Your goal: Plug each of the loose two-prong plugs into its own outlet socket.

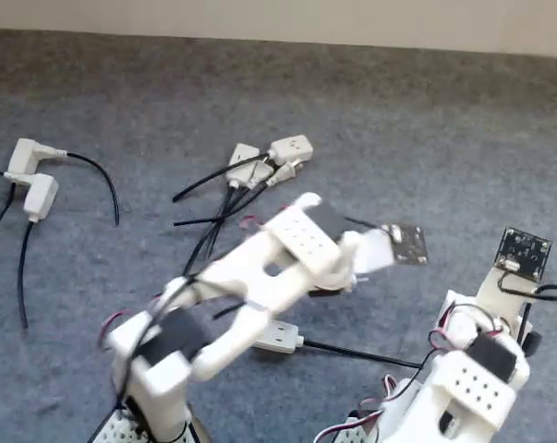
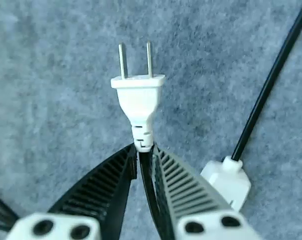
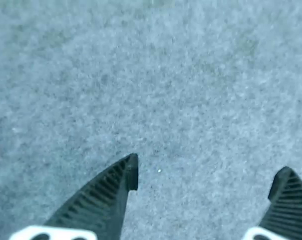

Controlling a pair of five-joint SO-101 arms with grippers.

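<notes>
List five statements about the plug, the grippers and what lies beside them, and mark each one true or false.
1. The left gripper is shut on the neck of the white two-prong plug. True.
2. The plug's prongs sit inside a socket. False: they are bare and point away from the gripper, over the grey carpet.
3. The right gripper is open with nothing between its fingers. True.
4. The right gripper hangs over a socket. False: only carpet lies below it.
5. A white socket block on a black cord lies beside the left gripper. True.
</notes>
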